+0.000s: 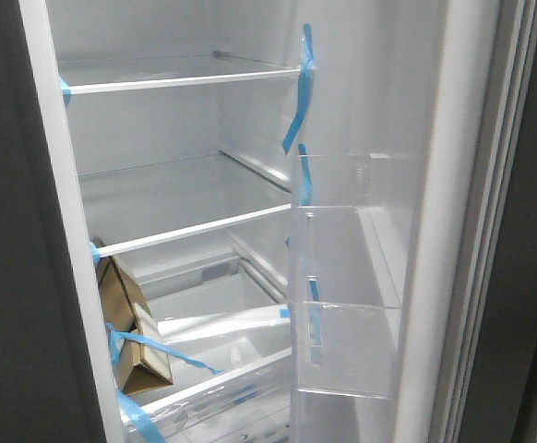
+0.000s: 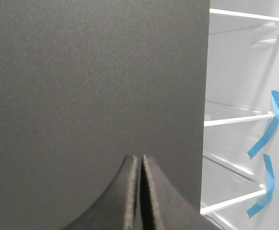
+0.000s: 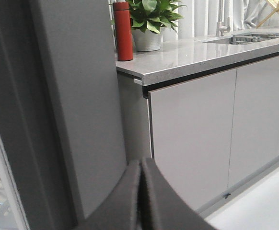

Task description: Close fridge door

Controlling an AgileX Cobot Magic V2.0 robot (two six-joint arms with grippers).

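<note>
The fridge door stood open at the right of the front view, its white inner lining facing the interior and carrying 2 clear bins, 1 above the other. At least 5 blue tape strips showed there. Inside the fridge, 3 white-edged shelves crossed the compartment, and 1 cardboard box leaned at the lower left, taped. The left gripper was pressed together and empty, close before a plain dark grey panel whose edge bordered the lit interior. The right gripper was likewise pinched shut on nothing, beside the door's dark outer face. Past it stood 2 light grey cabinet doors, with 1 red bottle and 1 potted plant on the counter; open floor lay below the cabinets.
</note>
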